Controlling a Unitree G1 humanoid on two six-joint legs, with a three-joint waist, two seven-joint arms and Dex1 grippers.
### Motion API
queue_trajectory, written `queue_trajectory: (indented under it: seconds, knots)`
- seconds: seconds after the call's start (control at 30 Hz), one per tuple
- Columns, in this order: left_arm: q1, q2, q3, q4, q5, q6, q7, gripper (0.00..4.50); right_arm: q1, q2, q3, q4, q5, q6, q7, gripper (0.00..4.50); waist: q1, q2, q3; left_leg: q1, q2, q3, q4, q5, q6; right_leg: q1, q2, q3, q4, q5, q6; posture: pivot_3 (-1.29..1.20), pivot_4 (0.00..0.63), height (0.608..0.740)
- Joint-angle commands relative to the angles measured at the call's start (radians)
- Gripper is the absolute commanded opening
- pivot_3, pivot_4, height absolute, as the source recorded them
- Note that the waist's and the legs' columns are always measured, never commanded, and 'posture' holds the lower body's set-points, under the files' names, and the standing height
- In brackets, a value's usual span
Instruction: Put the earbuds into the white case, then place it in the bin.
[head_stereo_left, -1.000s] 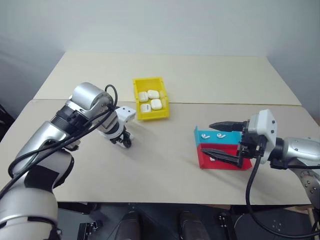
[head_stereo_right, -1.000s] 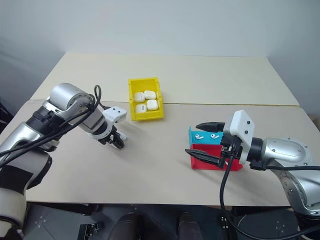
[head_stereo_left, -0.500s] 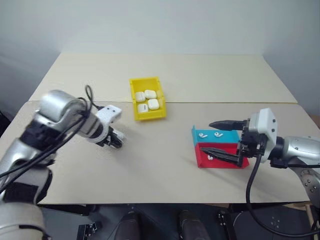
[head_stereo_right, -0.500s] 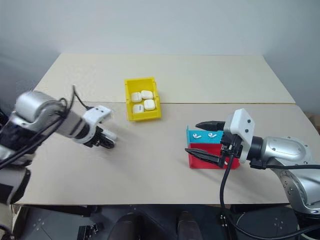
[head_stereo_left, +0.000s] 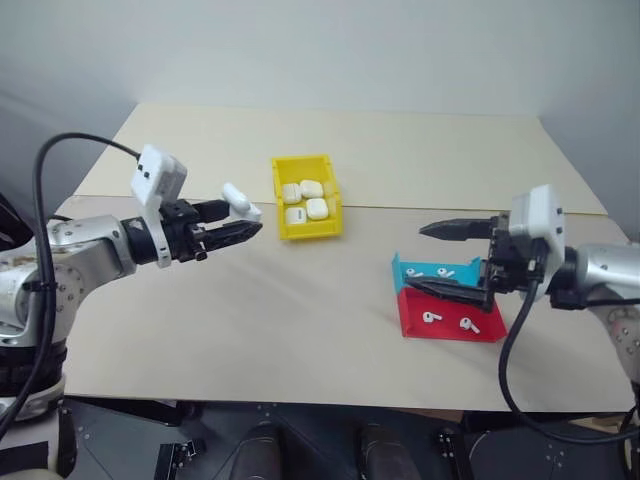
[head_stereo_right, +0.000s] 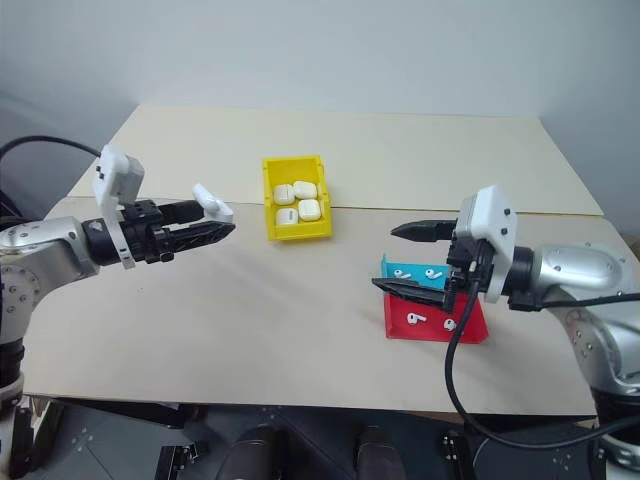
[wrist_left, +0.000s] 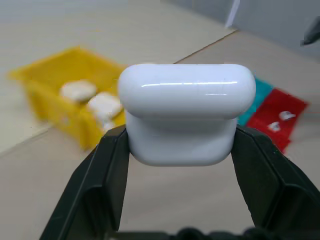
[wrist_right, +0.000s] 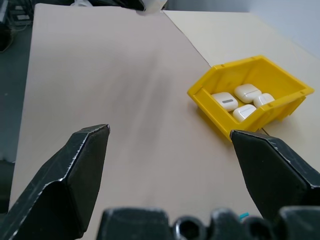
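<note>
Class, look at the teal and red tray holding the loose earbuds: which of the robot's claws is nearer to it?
Right. The right claw, open, hangs just above the tray. The left claw, shut on a white case, is across the table, just left of the yellow bin.

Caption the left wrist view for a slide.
Left hand grips a white case, lid ajar; yellow bin and tray behind.

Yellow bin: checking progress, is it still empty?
No, the yellow bin already holds four white cases.
</note>
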Motion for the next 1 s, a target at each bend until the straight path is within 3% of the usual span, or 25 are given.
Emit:
queue_trajectory:
  seconds: [0.03, 0.2, 0.43, 0.5, 0.67, 1.0]
  knots:
    - [-0.006, -0.075, -0.021, 0.025, 0.053, -0.223, -0.192, 2.78, -0.063, -0.065, 0.031, 0.031, -0.035, 0.001, 0.071, 4.5, -0.002, 0.0, 0.0, 0.0, 0.0, 0.001, 0.0, 0.0, 0.0, 0.0, 0.0, 0.0, 0.0, 0.0, 0.0, 0.0, 0.15, 0.74]
    - [-0.027, -0.18, -0.063, 0.016, 0.079, -0.292, -0.22, 2.78, -0.119, -0.17, 0.106, 0.078, -0.136, -0.003, 0.149, 4.5, -0.006, 0.0, 0.0, -0.001, 0.0, 0.0, 0.001, 0.0, 0.001, 0.0, 0.0, 0.0, 0.0, 0.0, 0.0, 0.0, 0.15, 0.74]
    - [-0.016, -0.246, -0.1, -0.049, 0.073, -0.314, -0.255, 2.78, -0.27, -0.328, 0.317, 0.094, -0.301, 0.06, 0.299, 4.5, -0.014, 0.001, 0.0, -0.001, 0.001, 0.0, 0.0, -0.001, 0.001, -0.002, 0.0, 0.001, 0.0, 0.0, 0.0, 0.0, 0.15, 0.74]
    - [-0.016, -0.263, -0.11, -0.056, 0.075, -0.313, -0.254, 2.78, -0.275, -0.335, 0.36, 0.097, -0.343, 0.042, 0.335, 4.5, -0.014, 0.001, 0.0, -0.001, 0.001, 0.001, 0.001, -0.001, 0.001, -0.001, 0.0, 0.001, 0.0, 0.0, 0.0, 0.0, 0.15, 0.74]
    - [-0.013, -0.287, -0.133, -0.072, 0.089, -0.317, -0.251, 2.78, -0.258, -0.311, 0.47, 0.124, -0.489, 0.043, 0.315, 3.35, -0.013, 0.001, 0.0, -0.001, 0.001, 0.0, 0.001, -0.001, 0.001, -0.001, 0.0, 0.001, 0.0, 0.0, 0.0, 0.0, 0.15, 0.74]
    - [0.033, -0.308, -0.137, -0.113, 0.094, -0.316, -0.24, 2.78, -0.292, -0.288, 0.596, 0.121, -0.625, 0.312, 0.304, 3.35, -0.012, 0.001, 0.0, -0.001, 0.001, 0.001, 0.001, -0.001, 0.001, -0.002, 0.0, 0.001, 0.0, 0.0, 0.0, 0.0, 0.15, 0.74]
